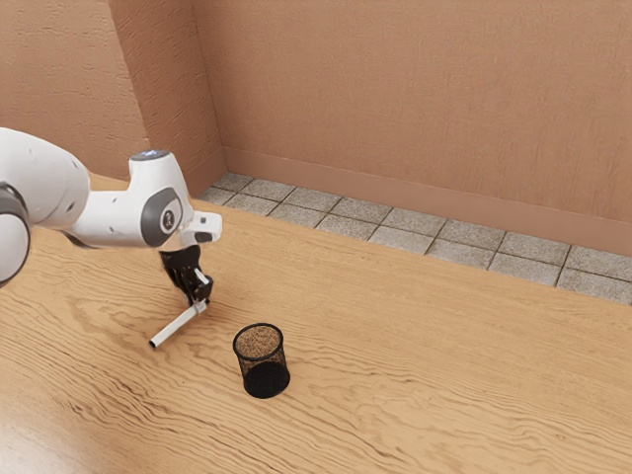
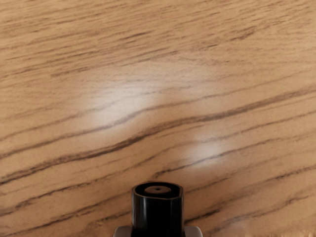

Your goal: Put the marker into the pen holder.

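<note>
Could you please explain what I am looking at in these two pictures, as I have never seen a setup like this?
The machine is a white and grey jointed robot arm with a black two-finger gripper, drawn by a simulator. The exterior view is taken from beside the arm, which comes in from that view's left. The wrist view comes from a camera on its hand, looking down at the light brown wooden table.

The gripper is closed on a slim white marker with a black end, held at a slant; I can't tell whether it touches the wood. In the wrist view, its black end shows at the lower edge. Standing upright nearby is a round black mesh pen holder, where the marker should go.
</note>
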